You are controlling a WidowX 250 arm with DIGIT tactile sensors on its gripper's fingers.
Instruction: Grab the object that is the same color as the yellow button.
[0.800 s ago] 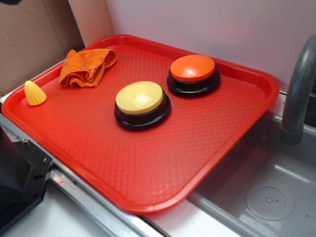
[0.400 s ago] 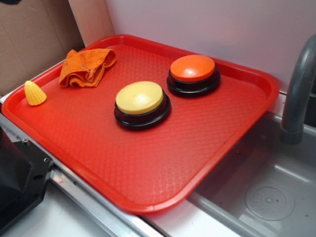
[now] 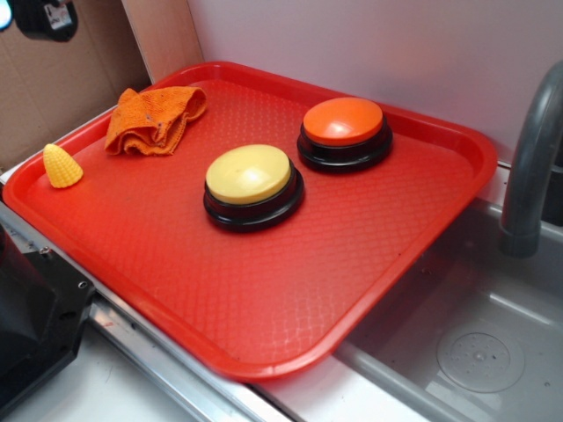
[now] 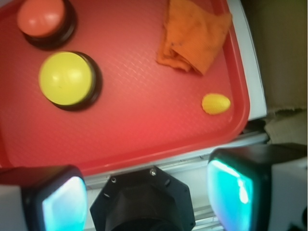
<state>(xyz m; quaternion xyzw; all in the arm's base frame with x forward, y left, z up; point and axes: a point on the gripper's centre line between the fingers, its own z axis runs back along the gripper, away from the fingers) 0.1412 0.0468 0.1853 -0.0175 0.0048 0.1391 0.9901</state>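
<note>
A red plastic tray sits on a counter beside a steel sink, with a grey faucet rising at the right edge. Near the middle of the tray stands the yellow button, a pale dome on a black round base. Just behind it and to the right stands an orange button on the same kind of base; the two are close but not touching. At the tray's far left corner lies a crumpled orange cloth. The toy corn cob, small, yellow and cone-shaped, stands near the tray's left rim, well apart from both buttons and a little in front of the cloth.

From the wrist camera, the gripper hovers above the tray's near edge, its two fingers spread wide and holding nothing. In that view the corn cob lies near the tray's right corner, below the cloth, with the yellow button off to the left.
</note>
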